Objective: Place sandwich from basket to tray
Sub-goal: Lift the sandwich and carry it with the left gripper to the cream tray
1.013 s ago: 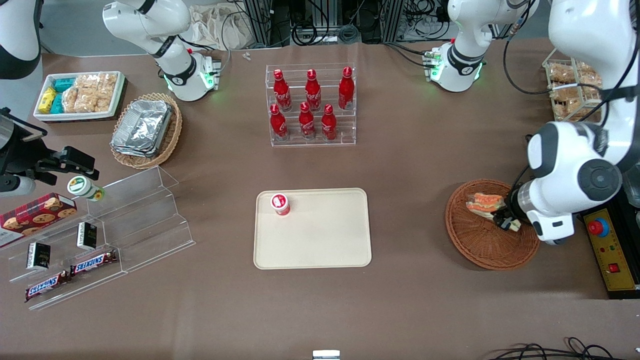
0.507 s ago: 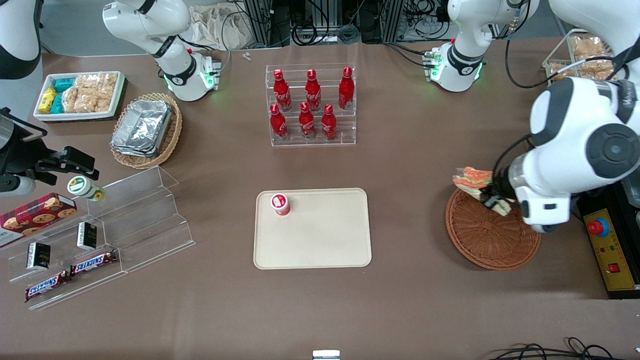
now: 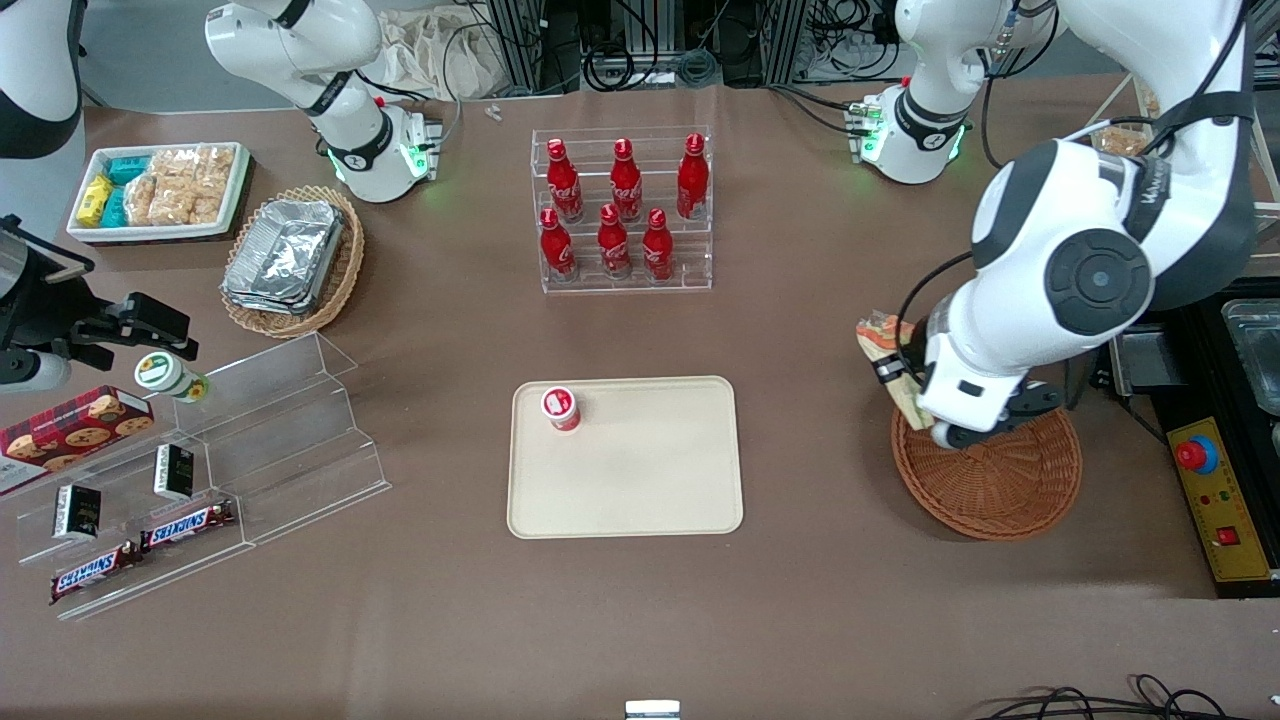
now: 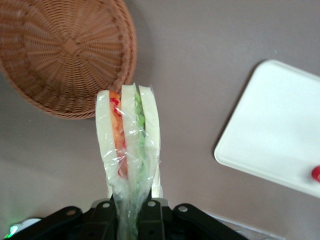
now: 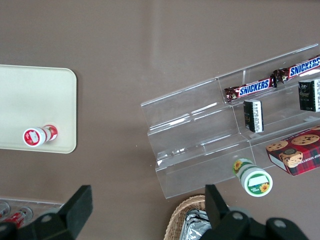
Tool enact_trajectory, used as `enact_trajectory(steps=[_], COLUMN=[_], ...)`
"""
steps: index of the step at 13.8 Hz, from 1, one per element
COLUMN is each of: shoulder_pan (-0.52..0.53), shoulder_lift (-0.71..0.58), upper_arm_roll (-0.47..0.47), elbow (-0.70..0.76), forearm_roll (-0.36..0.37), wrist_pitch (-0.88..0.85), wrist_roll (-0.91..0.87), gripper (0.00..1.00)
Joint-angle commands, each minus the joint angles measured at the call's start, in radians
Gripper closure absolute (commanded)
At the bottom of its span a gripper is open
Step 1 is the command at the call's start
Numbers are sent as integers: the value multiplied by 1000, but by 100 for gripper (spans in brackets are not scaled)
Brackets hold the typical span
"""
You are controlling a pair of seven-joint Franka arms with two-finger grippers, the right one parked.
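I see my gripper (image 4: 131, 217) clamped on the wrapped sandwich (image 4: 129, 145), holding it by its narrow end up in the air, above the table (image 3: 820, 330) just past the rim of the basket (image 3: 985, 480) on the side toward the tray (image 3: 640, 480). The basket sits toward the working arm's end of the table, with the tray near the middle, a small red-and-white container (image 3: 561, 408) standing in one of its corners
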State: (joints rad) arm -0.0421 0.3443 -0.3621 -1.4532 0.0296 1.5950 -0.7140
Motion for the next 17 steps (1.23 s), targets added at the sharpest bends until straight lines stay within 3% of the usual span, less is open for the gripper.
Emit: enact_trajectory(steps=[1, 4, 7, 17], shoulder_pan=[-31, -99, -191, -222], shoulder_lift=[31, 90, 177, 373], upper_arm_roll=[-50, -51, -49, -44], elbow=[30, 30, 30, 19], forearm_roll=[18, 26, 114, 122], wrist_pitch=[-4, 83, 230, 612], wrist_roll=[85, 113, 70, 85], gripper=[100, 100, 100, 100])
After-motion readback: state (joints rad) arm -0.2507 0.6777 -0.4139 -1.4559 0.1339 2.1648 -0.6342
